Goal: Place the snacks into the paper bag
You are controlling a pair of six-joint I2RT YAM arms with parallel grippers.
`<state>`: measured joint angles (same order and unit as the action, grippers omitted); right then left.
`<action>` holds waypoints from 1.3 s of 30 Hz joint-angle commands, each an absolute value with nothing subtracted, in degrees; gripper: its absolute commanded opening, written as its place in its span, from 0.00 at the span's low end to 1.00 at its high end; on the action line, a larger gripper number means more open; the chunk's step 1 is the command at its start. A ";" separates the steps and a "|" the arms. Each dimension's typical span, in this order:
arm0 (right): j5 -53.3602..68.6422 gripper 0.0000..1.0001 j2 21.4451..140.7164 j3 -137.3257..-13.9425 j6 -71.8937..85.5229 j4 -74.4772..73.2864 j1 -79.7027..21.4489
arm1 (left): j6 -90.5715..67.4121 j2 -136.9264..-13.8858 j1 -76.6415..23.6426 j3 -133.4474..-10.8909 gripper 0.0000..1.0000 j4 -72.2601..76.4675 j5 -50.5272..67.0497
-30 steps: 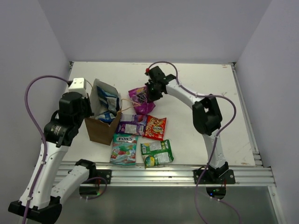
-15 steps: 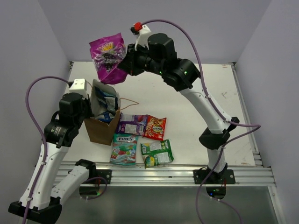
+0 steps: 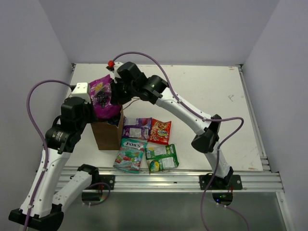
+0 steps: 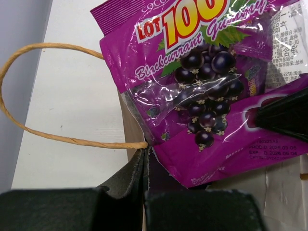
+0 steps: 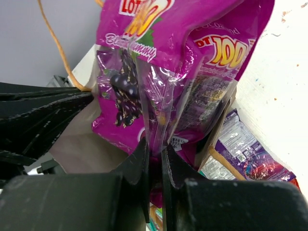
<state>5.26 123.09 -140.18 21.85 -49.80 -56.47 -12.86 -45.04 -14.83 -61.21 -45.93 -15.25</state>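
We see the right tool (image 5: 154,147) pinching the purple packet (image 3: 101,97) at the mouth of the paper bag (image 3: 107,136); the left tool (image 4: 145,161) pinches its rim.

The magenta packet (image 4: 211,96) is showing dark blackcurrants, green leaves and yellow-and-red lettering. The paper bag (image 3: 107,135) is showing plain brown, its string handle (image 4: 96,143) tan. On the white tabletop (image 3: 207,91), a purple packet (image 3: 136,128), a red-orange packet (image 3: 160,132), a teal-pink packet (image 3: 129,154) and a green packet (image 3: 162,157), possibly yellow-spotted, are lying.
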 commanded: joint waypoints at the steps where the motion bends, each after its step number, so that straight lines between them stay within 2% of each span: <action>1: 6.93 0.00 119.79 -144.31 21.18 -48.77 -56.87 | -12.48 -44.12 -15.29 -61.35 0.00 -44.12 -14.33; 3: 7.90 0.00 120.15 -145.19 21.18 -50.00 -57.13 | -12.48 -44.03 -15.29 -61.26 0.00 -44.12 -14.24; 5: 9.31 0.26 119.97 -145.55 21.27 -50.80 -57.30 | -12.48 -43.95 -15.29 -61.26 0.00 -44.03 -14.24; 7: 9.49 0.64 118.31 -146.16 21.45 -51.94 -57.30 | -12.48 -43.86 -15.29 -61.35 0.00 -44.21 -14.41; 11: 3.98 0.99 112.16 -145.90 21.71 -54.40 -57.30 | -12.48 -43.77 -15.29 -61.26 0.00 -44.30 -14.41; 14: -1.74 0.99 106.28 -141.35 20.22 -55.72 -56.78 | -12.65 -43.94 -15.29 -61.35 0.00 -44.12 -14.06; 17: -7.37 0.99 99.34 -126.70 20.04 -54.24 -53.36 | -12.66 -43.95 -15.29 -61.26 0.00 -43.95 -13.45; 18: -7.73 0.99 97.66 -115.77 20.13 -50.49 -52.39 | -12.74 -43.95 -15.29 -61.26 0.00 -43.95 -13.36; 20: -8.00 0.99 93.54 -104.64 21.35 -45.81 -49.05 | -12.75 -43.77 -15.29 -61.17 0.00 -43.95 -13.27; 21: -7.91 0.99 92.82 -95.19 22.05 -41.35 -46.78 | -12.74 -43.60 -15.29 -61.26 0.00 -44.12 -13.36; 24: -8.96 0.99 92.98 -82.41 24.17 -34.99 -44.65 | -12.74 -43.33 -15.29 -61.35 0.00 -44.30 -13.45; 28: -9.67 0.99 98.07 -75.95 25.31 -30.77 -43.51 | -12.74 -43.24 -15.38 -61.52 0.00 -44.47 -13.36; 36: -8.97 0.96 107.13 -72.87 25.93 -29.01 -43.16 | -12.57 -43.24 -15.56 -62.05 0.00 -44.74 -13.80; 37: -8.36 0.94 107.83 -72.51 25.75 -28.57 -42.98 | -12.57 -43.24 -15.56 -61.88 0.00 -44.74 -13.89; 38: -7.48 0.65 108.28 -72.16 25.32 -28.04 -42.80 | -12.66 -43.33 -15.56 -61.88 0.00 -44.74 -13.89; 39: -6.51 0.48 108.72 -72.33 25.23 -28.12 -42.72 | -12.57 -43.33 -15.56 -61.87 0.00 -44.65 -13.89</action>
